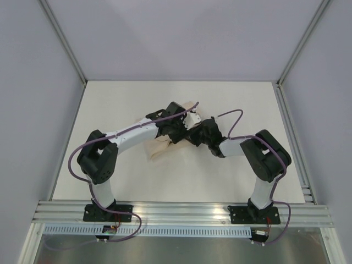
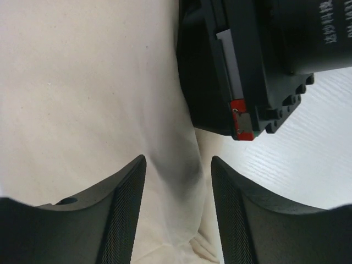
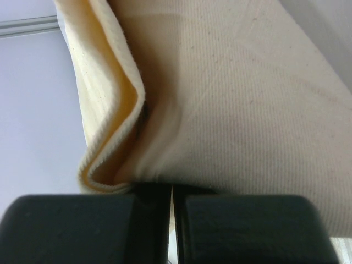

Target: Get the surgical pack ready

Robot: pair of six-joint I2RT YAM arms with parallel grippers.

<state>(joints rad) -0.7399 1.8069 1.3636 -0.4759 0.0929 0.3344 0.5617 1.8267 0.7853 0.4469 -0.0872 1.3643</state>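
Holding cloth (image 1: 160, 149) mid-table (image 1: 110, 110): right fingers (image 3: 82, 225) clenched on its folded edge. Left fingers (image 2: 113, 220) released, straddling raised crease; crease runs lengthwise between them, straight ahead. We judge left arm nearer for next pinch.

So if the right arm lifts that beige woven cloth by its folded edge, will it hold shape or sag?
Probably sags: the beige woven cloth creases and doubles over where the right gripper pinches it. Its coarse matte weave likely resists slipping from that pinch. Pushed, it probably bunches, as it ridges between the fingers of the open left gripper.
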